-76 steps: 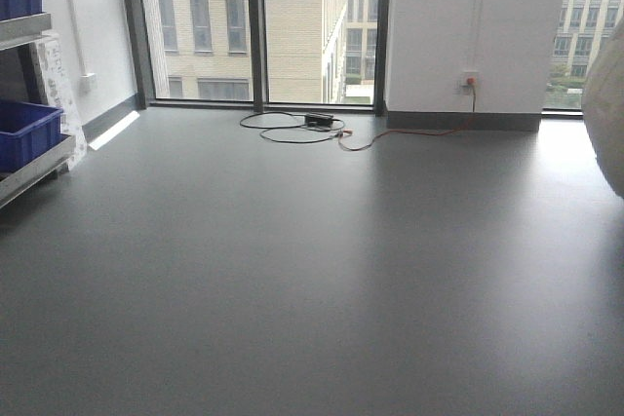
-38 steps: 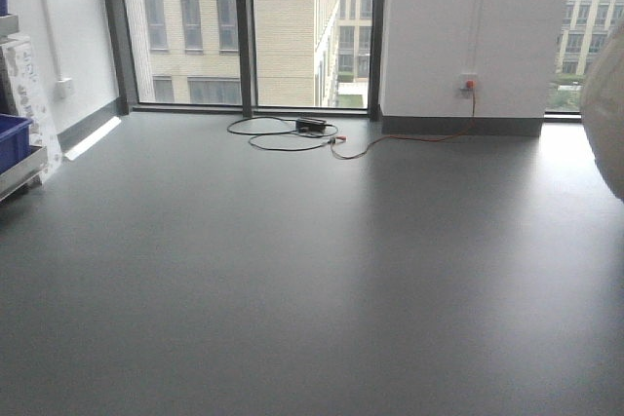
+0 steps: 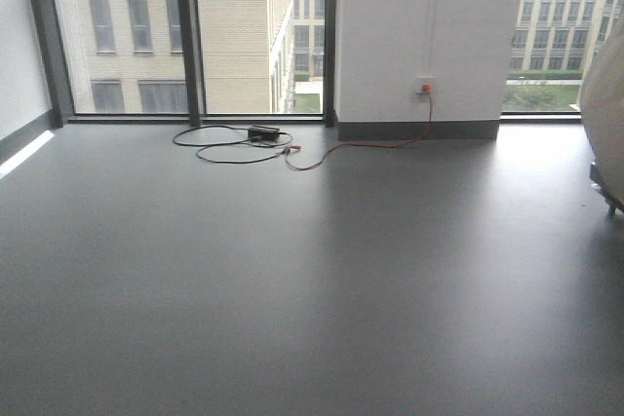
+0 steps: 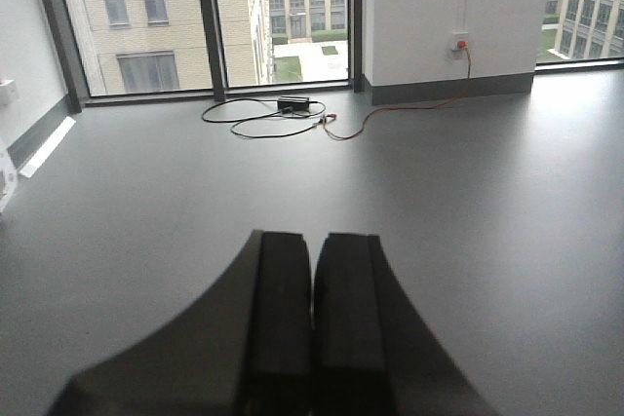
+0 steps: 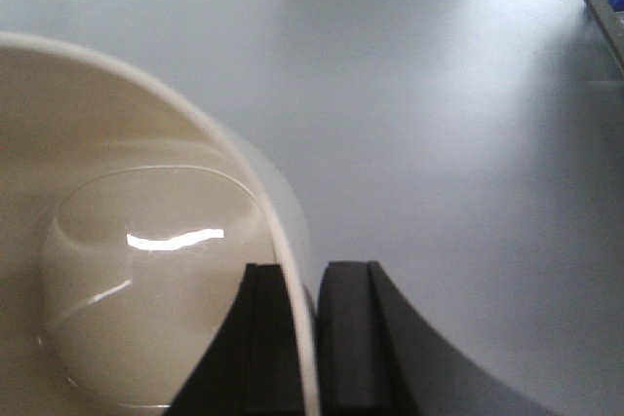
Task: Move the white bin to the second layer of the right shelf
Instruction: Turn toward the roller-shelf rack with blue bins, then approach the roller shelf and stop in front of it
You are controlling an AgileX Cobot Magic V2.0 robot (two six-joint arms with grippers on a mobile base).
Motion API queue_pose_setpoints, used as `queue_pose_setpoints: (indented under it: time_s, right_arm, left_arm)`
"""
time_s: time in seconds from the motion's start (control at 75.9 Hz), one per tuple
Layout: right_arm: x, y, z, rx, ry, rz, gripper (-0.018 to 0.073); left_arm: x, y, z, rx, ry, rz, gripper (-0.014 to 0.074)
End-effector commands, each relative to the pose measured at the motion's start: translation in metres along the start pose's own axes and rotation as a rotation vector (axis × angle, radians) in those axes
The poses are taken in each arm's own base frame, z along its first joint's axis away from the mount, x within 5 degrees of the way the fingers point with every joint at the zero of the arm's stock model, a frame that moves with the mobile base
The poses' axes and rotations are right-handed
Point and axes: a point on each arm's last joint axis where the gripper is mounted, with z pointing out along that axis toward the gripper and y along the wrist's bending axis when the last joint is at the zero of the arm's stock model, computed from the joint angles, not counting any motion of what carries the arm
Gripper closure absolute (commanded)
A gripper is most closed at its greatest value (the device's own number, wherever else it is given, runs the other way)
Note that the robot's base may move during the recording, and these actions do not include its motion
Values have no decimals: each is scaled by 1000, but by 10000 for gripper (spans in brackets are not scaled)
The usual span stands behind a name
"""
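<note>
— Where's the white bin?
— In the right claw, raised above the grey floor. The claw pinches the rim, one finger inside the wall and one outside.
— And the left claw?
— Fingers pressed together, holding nothing.

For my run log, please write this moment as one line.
right gripper: shut on rim of cream-white glossy plastic bin | left gripper: shut, empty | below: grey floor
</note>
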Motion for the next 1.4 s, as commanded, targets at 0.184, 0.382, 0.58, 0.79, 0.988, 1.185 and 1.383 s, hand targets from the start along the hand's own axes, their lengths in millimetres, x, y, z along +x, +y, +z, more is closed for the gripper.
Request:
queue_pose_setpoints:
  time_s: [0.184, 0.382, 0.58, 0.79, 0.988, 1.185, 1.383]
  right_arm:
    - [-18, 2, -5, -13, -120, -9, 532]
    - [-18, 2, -5, -13, -120, -9, 532]
    - [-18, 2, -5, -13, -120, -9, 532]
    - [-18, 2, -5, -13, -120, -9, 532]
    - [-18, 2, -5, -13, -120, -9, 532]
    - [-18, 2, -5, -13, -120, -9, 532]
    - [-18, 2, -5, -13, -120, -9, 532]
  left_arm:
    - [4, 0, 1, 1, -63, -5, 512]
    - [4, 0, 1, 1, -63, -5, 512]
    - [4, 0, 1, 1, -63, -5, 512]
    - [4, 0, 1, 1, -63, -5, 512]
    - [4, 0, 1, 1, -63, -5, 512]
    - [4, 0, 1, 1, -63, -5, 512]
    - [4, 0, 1, 1, -63, -5, 512]
